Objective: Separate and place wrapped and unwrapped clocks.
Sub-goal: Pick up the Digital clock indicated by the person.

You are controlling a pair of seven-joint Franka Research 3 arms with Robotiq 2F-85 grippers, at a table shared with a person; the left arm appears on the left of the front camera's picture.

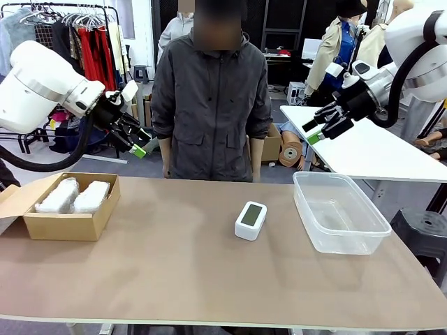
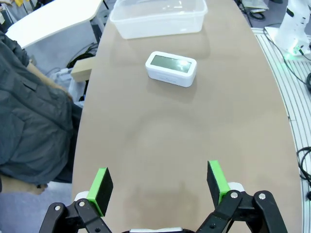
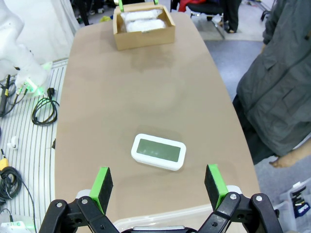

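Observation:
The bare white digital clock (image 1: 250, 220) with a grey-green screen lies mid-table, seen too as the clock (image 2: 171, 68) and the clock (image 3: 158, 151) from the wrists. Two bubble-wrapped bundles (image 1: 73, 197) lie side by side in a cardboard box (image 1: 68, 225) at the table's left, also visible as the bundles (image 3: 142, 20) far off. My left gripper (image 1: 140, 143) hangs open high above the box's right side, with its green pads (image 2: 102, 190) wide apart. My right gripper (image 1: 312, 130) is open, raised above the clear tub, its pads (image 3: 214, 186) apart.
A clear empty plastic tub (image 1: 339, 211) stands at the table's right, also the tub (image 2: 158, 17). A person in a grey jacket (image 1: 209, 105) stands at the far edge with arms hanging. A white table (image 1: 370, 150) is behind on the right.

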